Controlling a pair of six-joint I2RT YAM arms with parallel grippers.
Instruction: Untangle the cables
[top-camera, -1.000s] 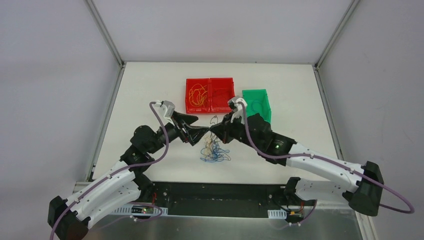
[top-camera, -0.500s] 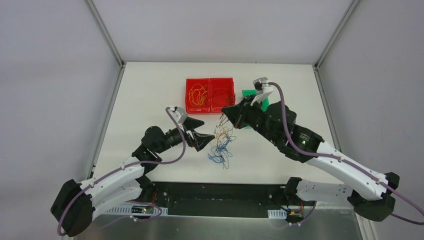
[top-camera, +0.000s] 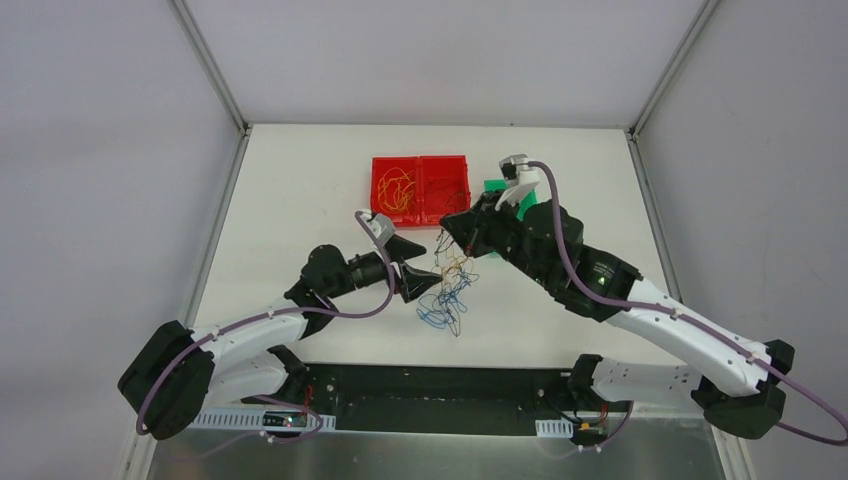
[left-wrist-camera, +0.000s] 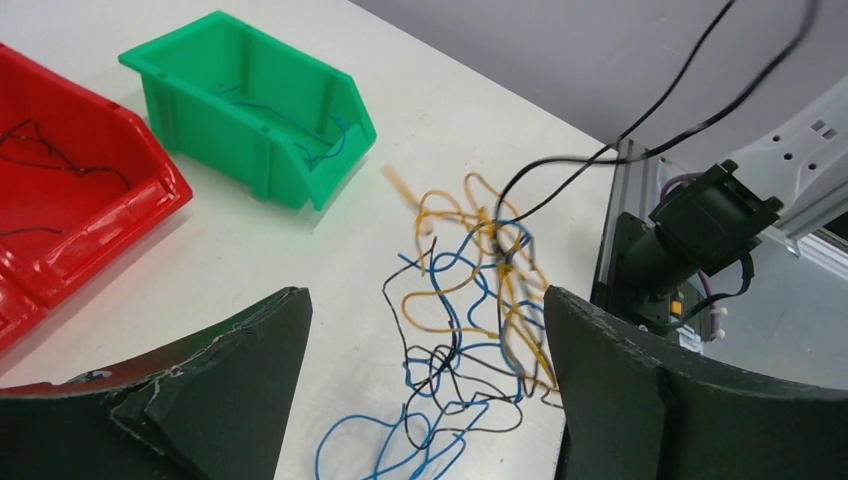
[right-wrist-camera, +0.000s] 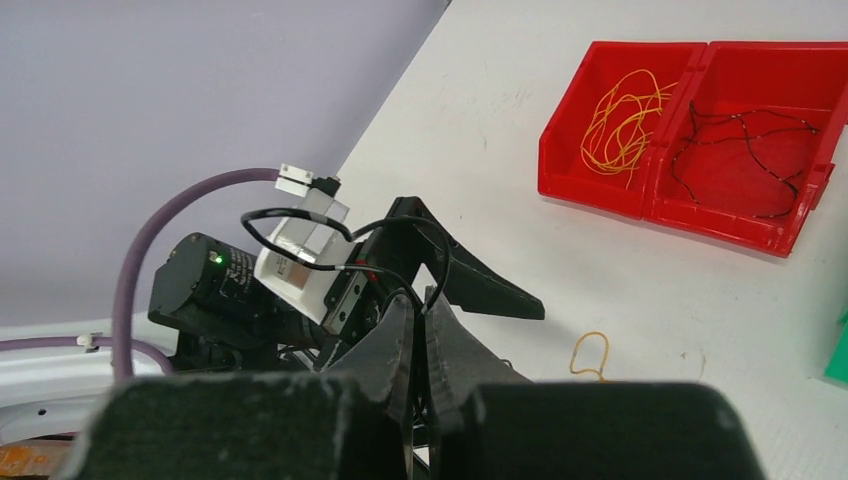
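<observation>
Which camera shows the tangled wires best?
The left wrist camera: the cables fill the middle, every colour clear. The top camera shows them small and far. The right wrist camera shows just a yellow loop and a dark strand.

The cables (top-camera: 447, 290) hang before the bins (top-camera: 419, 190) (over the table (top-camera: 300, 200)).

1. White matte table (top-camera: 300, 190), with a few faint scuffs on it.
2. Plain grey-lilac back wall (top-camera: 430, 60). The side walls (top-camera: 90, 220) are the same colour, so the table's boxed in on three sides.
3. Silver metal posts (top-camera: 212, 70) go up from the two far corners.
4. Black strip (top-camera: 440, 398) along the near edge, with a shiny metal plate (top-camera: 440, 455) just below it.
5. Light's soft and even, and the shadows are pretty weak.
</observation>
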